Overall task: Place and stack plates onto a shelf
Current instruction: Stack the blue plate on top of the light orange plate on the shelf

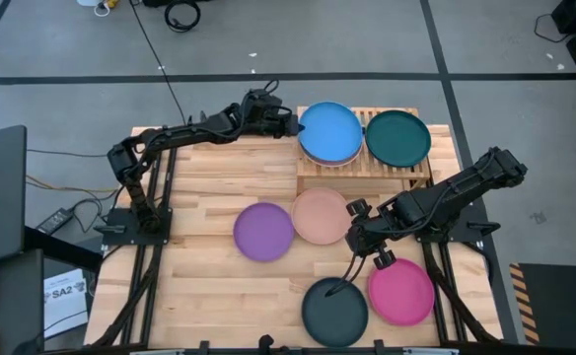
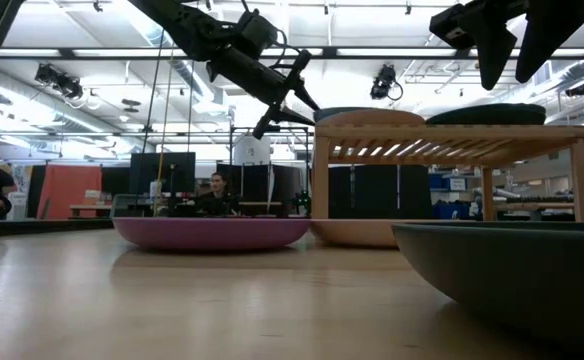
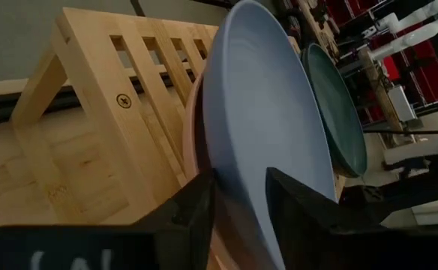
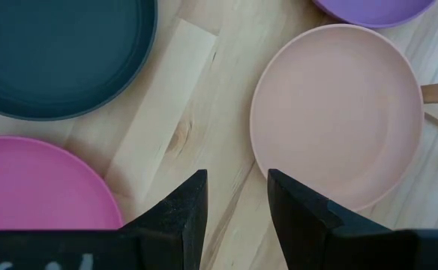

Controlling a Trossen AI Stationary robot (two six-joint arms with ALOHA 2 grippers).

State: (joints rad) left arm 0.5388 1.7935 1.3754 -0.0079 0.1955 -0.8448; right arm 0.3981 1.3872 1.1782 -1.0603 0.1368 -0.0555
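While hovering over bare tabletop, right gripper (image 4: pixel 238 196) open and empty, nearest to peach plate (image 1: pixel 321 215), just beside shelf (image 1: pixel 414 170). Left gripper (image 1: pixel 293 125) at blue plate (image 1: pixel 329 132) on shelf, fingers (image 3: pixel 196 214) parted astride its rim, grip uncertain. Peach plate judged next, right arm closer.
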